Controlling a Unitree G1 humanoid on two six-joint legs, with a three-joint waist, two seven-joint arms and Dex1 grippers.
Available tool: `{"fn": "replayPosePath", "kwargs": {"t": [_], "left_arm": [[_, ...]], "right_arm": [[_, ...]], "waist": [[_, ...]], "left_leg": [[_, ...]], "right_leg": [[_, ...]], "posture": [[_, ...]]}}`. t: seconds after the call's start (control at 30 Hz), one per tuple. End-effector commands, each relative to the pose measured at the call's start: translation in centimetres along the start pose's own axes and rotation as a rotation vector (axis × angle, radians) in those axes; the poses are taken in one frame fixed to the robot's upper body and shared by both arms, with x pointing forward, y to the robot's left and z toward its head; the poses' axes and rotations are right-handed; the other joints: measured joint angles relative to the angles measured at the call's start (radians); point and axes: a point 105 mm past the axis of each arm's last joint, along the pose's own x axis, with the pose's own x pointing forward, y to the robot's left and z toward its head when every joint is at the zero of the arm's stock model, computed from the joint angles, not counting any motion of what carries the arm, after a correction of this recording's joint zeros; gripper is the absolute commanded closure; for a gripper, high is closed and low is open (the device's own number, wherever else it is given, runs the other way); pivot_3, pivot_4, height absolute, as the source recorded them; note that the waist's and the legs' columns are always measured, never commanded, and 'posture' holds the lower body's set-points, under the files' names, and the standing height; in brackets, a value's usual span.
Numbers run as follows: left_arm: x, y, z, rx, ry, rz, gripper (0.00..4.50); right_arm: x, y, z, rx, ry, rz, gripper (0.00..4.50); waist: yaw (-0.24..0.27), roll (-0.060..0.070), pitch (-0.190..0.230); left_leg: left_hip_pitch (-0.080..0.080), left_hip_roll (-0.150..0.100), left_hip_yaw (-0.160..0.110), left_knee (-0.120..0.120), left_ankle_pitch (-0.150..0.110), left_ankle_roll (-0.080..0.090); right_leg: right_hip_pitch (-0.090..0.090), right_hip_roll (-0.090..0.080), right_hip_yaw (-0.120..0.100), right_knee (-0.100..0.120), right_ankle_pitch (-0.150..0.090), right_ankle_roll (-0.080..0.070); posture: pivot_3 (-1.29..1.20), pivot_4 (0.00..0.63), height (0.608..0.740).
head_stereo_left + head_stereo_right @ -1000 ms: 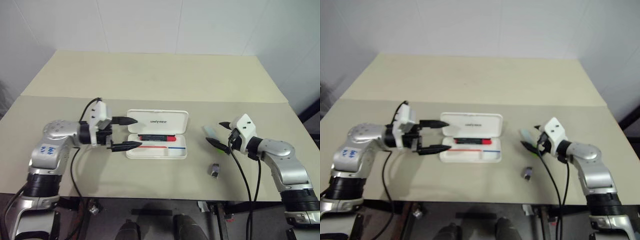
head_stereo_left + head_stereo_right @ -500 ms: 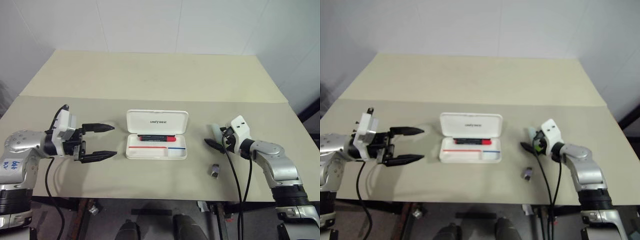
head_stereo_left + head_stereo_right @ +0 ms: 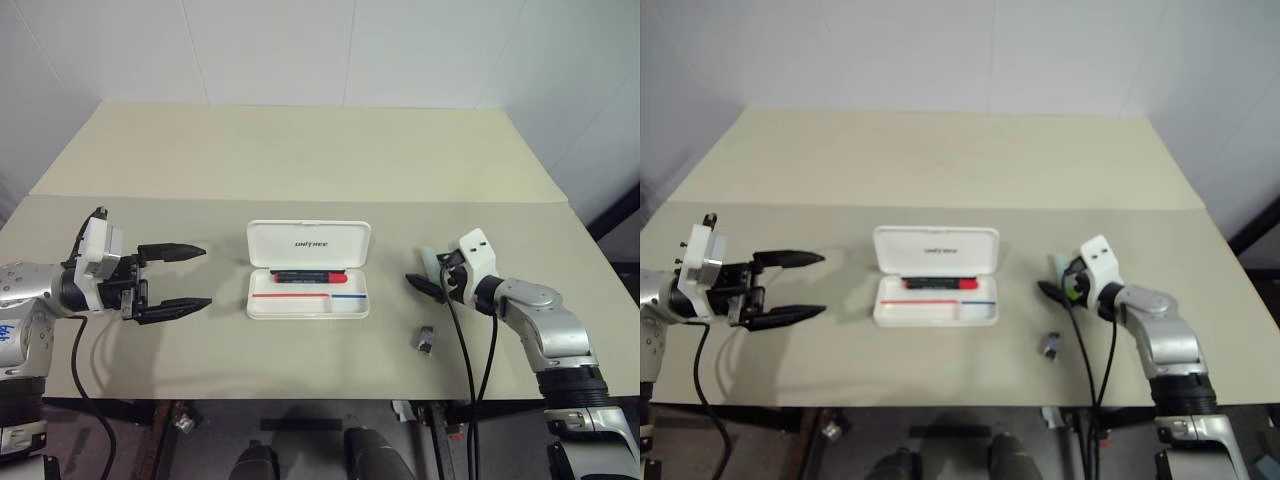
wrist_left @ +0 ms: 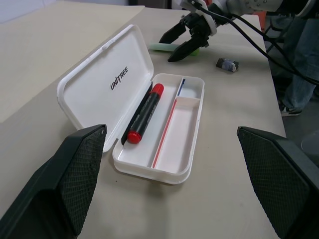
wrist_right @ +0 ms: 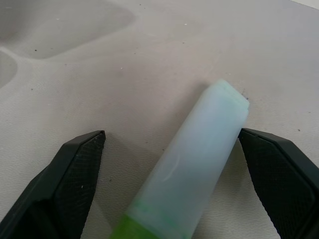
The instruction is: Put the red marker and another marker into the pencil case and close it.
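Open pencil case (image 3: 308, 282) at the centre of the counter (image 3: 300, 170), lid raised toward the far side; the red marker (image 3: 309, 273) lies inside, in the tray's rear compartment beside the hinge. Left gripper (image 3: 176, 279), fingers spread wide and holding nothing, hangs well apart from the case on its left. Right gripper (image 5: 174, 194) stands at the pale green highlighter (image 5: 197, 167) lying on the counter to the right of the case; fingers apart, one on each side of the barrel, not clamped. Small dark grey block (image 3: 427, 341) lies near the front edge, just beside the right gripper.
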Motion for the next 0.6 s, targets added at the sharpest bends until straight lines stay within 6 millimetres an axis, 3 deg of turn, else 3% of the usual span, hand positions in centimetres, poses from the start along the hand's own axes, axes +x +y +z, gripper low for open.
{"fn": "replayPosePath", "kwargs": {"t": [0.03, 0.27, 0.3, 0.43, 0.6], "left_arm": [[0.0, 0.2, 0.8, 0.043, -0.013, -0.003, 0.04], [0.2, 0.2, 0.8, 0.047, -0.018, -0.007, 0.04], [0.3, 0.2, 0.8, 0.047, -0.019, -0.008, 0.01], [0.5, 0.3, 0.8, 0.046, -0.023, -0.011, 0.00], [0.6, 0.3, 0.8, 0.045, -0.028, -0.010, 0.00]], "right_arm": [[-0.3, -0.7, 0.5, 0.001, -0.004, -0.041, 0.00], [-0.3, 0.2, 1.3, 0.038, 0.018, -0.012, 0.00], [-0.2, 0.3, 1.2, 0.046, 0.026, -0.008, 0.18], [-0.1, 0.4, 1.0, 0.050, 0.043, -0.013, 1.29], [0.0, 0.3, 1.0, 0.063, 0.053, -0.028, 3.13]], "waist": [[0.000, 0.000, 0.000], [0.000, 0.000, 0.000], [0.000, 0.000, 0.000], [0.000, 0.000, 0.000], [0.000, 0.000, 0.000]], "left_leg": [[0.000, 0.000, 0.000, 0.000, 0.000, 0.000], [0.000, 0.000, 0.000, 0.000, 0.000, 0.000], [0.000, 0.000, 0.000, 0.000, 0.000, 0.000], [0.000, 0.000, 0.000, 0.000, 0.000, 0.000], [0.000, 0.000, 0.000, 0.000, 0.000, 0.000]], "right_leg": [[0.000, 0.000, 0.000, 0.000, 0.000, 0.000], [0.000, 0.000, 0.000, 0.001, 0.000, 0.000], [0.000, 0.000, 0.000, 0.001, 0.000, 0.000], [0.000, 0.000, 0.000, 0.000, 0.000, 0.000], [0.000, 0.000, 0.000, 0.000, 0.000, 0.000]], "posture": [[0.00, 0.150, 0.740], [0.00, 0.150, 0.740], [0.00, 0.150, 0.740], [0.00, 0.150, 0.740], [0.00, 0.150, 0.740]]}}
